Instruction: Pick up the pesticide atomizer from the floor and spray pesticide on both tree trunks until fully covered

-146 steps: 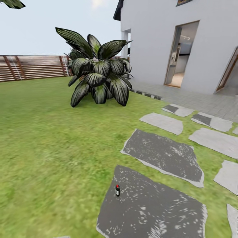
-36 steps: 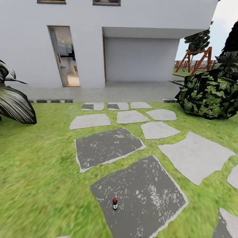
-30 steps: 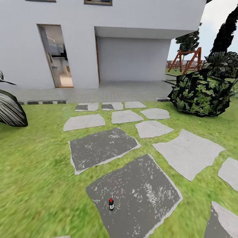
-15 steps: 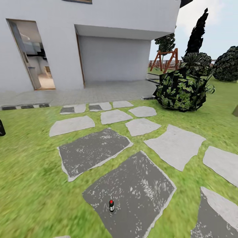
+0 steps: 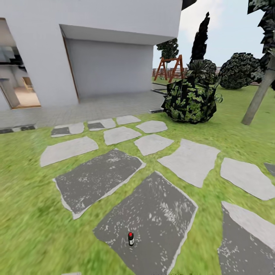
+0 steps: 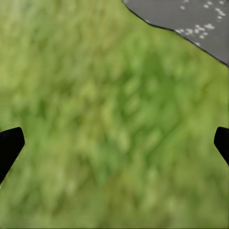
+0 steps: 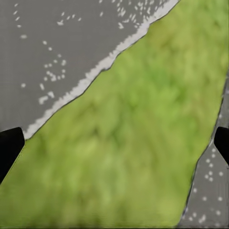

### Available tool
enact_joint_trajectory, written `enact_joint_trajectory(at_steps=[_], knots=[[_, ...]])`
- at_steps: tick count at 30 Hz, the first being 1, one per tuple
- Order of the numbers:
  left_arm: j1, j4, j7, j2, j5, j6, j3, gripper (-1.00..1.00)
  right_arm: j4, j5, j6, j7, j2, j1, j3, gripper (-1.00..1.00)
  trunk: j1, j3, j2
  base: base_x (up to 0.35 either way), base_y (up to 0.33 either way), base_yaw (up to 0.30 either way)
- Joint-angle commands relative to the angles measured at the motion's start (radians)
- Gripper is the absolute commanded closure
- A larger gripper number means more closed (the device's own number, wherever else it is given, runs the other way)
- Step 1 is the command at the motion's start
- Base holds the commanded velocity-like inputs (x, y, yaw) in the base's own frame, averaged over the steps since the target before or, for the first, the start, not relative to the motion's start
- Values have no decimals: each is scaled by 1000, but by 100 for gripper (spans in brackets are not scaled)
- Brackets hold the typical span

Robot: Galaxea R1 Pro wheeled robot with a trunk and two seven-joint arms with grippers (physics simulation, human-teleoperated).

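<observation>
One pesticide atomizer [image 5: 131, 238] in sight, a small dark bottle with a red cap and a white mark, standing upright near the near edge of a dark paving stone [image 5: 152, 214], close to my base and well apart from both arms. It sits on stone, not on the grass [image 5: 30, 229]. I judge it light, rigid and probably smooth-sided, so it could tip or slip; I would take it round the body below the cap, jaws square to it. Left gripper [image 6: 114, 143] hangs over grass with the jaws spread wide, nothing between them. Right gripper [image 7: 114, 143] likewise, wide apart and empty, over a grass strip between two stones. One grey leaning trunk [image 5: 259, 95] at far right, possibly a target tree; I see no second. Several shrubs, one swing frame [image 5: 168, 67], one house [image 5: 95, 46].
</observation>
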Motion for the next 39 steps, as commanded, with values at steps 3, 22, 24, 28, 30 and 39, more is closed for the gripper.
enact_joint_trajectory(at_steps=[3,22,24,28,30,39], knots=[[0,1,0,0,0,-3,2,-100,0,0,-3,1,0,-1,-1,-100,0,-1,0,0,306,-300],[0,1,0,0,-1,-3,2,-100,0,0,-3,1,0,-1,-1,-100,0,-1,0,0,307,-300],[0,1,0,0,-1,-3,2,-100,0,0,-3,1,0,-1,-1,-100,0,-1,0,0,307,-300],[0,1,0,0,-1,-3,2,-100,0,0,-3,1,0,-1,0,-100,0,-1,0,0,307,-300],[0,1,0,0,-1,-3,2,-100,0,0,-3,1,0,-1,0,-100,0,-1,0,0,307,-300],[0,1,0,0,-1,-3,1,-100,0,0,-3,0,0,-1,0,-100,0,-1,0,0,298,-300]])
